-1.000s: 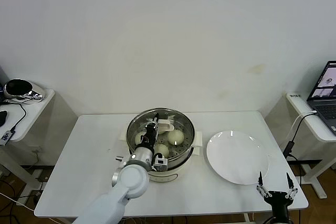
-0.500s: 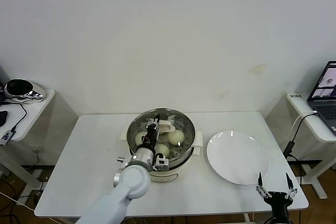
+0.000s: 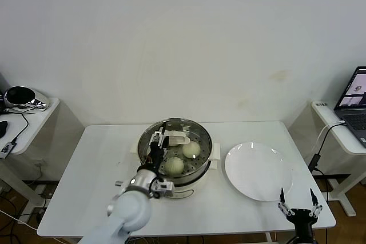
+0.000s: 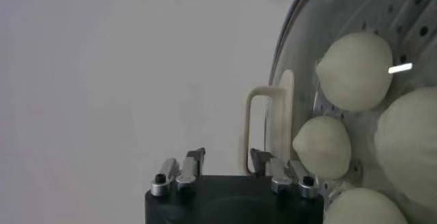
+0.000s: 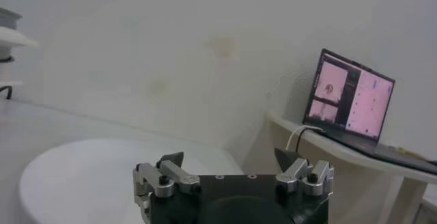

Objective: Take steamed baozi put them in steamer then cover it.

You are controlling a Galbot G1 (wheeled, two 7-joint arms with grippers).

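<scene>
- The left gripper [image 3: 158, 140] has just changed: one second ago its fingers were shut over the lid's cream handle [image 3: 178, 139], now they stand open and hold nothing. The arm has also moved a little toward the robot's left, so the fingers are now beside the handle, at the left part of the steamer [image 3: 175, 158].
- I judge that the glass lid [image 3: 197, 134] is now set on the steamer and released, so the covering step looks finished. The steamed baozi [image 3: 173, 166] lie inside on the perforated tray; the left wrist view shows four of them [image 4: 354, 70] under the glass.
- Room to move: the steamer stands near the middle of the bench [image 3: 91, 170], and the left part of the bench is bare, so the left arm can probably retreat toward the front-left edge without touching anything. It should rise first, because the handle is just beside its fingers.
- The white plate [image 3: 258, 171] is to the right of the steamer, near but apart, and it carries nothing.
- The right gripper [image 3: 298, 206] waits at the front right corner of the bench, fingers wide open and empty, just beside the plate's rim.
</scene>
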